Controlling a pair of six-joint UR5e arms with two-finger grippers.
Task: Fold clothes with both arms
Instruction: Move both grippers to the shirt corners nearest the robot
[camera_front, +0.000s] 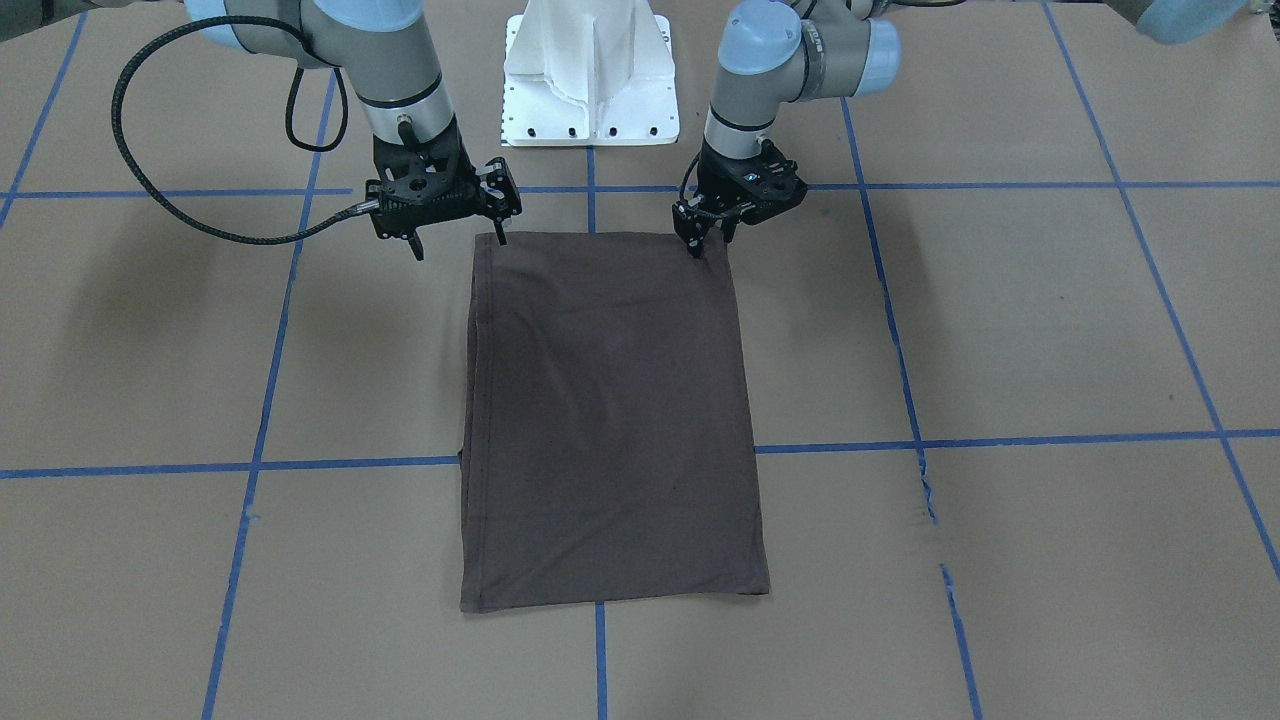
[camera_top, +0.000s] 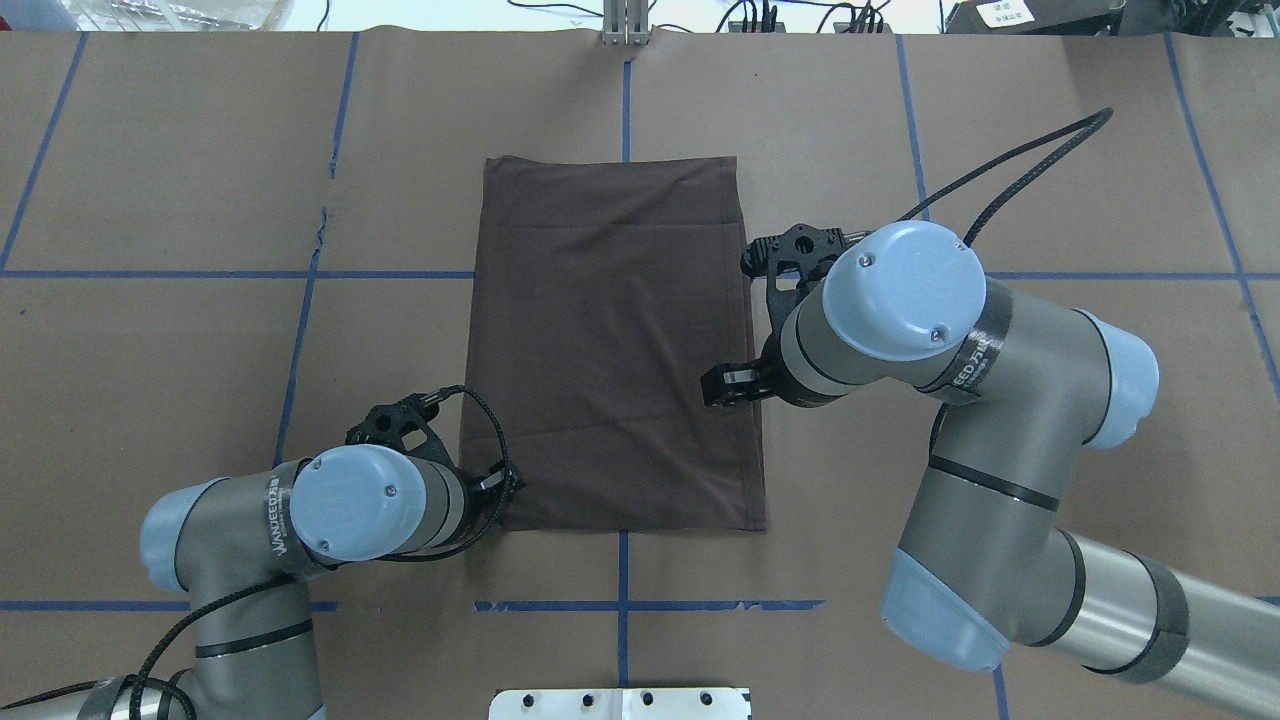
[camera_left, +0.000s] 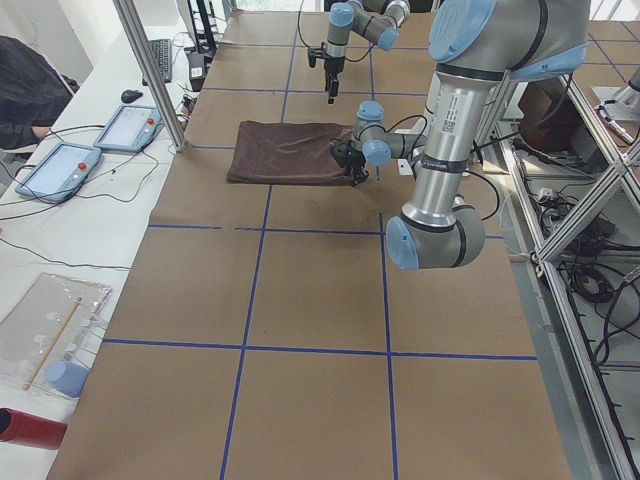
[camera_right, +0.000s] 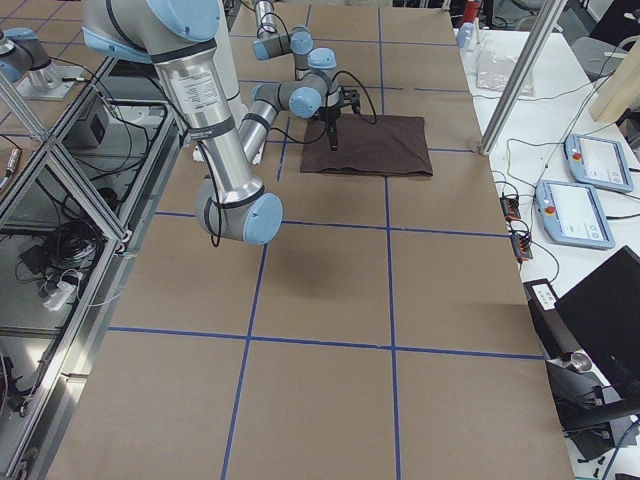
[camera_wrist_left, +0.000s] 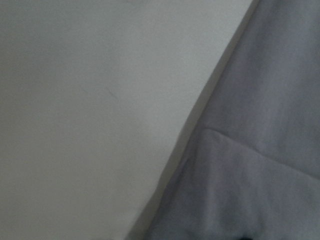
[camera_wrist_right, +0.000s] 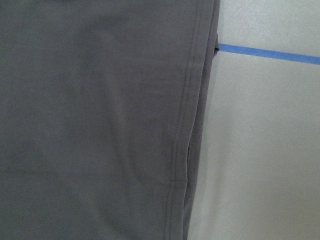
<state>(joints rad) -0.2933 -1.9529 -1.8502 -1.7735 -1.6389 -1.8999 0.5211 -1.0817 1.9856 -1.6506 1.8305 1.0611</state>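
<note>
A dark brown T-shirt (camera_front: 610, 420), folded into a tall, neat rectangle, lies flat in the middle of the brown-paper worktop (camera_front: 1000, 330). It sits squarely in front of the robot's white pedestal (camera_front: 590, 75) and straddles the blue tape grid (camera_front: 1000, 438).

Both grey arms reach over the edge of the shirt nearest the robot. The left claw (camera_front: 710, 243) is down at that edge's corner on the robot's left, its black fingers still well apart right at the cloth. Whether they have any fabric pinched between them cannot be told from here. Its wrist camera is pressed so near that it shows only blurred cloth, with a folded layer edge running beside bare paper.

The right claw (camera_front: 458, 247) stands at the other corner of the same edge with its fingers spread wide apart. One fingertip (camera_front: 502, 238) is at the shirt's corner, the other is out over bare paper, and nothing is gripped between them. From the far end of the worktop this claw appears to hang above the surface rather than rest on it. Its wrist camera looks straight down on the shirt's stitched side hem (camera_wrist_right: 182, 125), with a strip of blue tape (camera_wrist_right: 270, 52) emerging from beneath the cloth.
</note>
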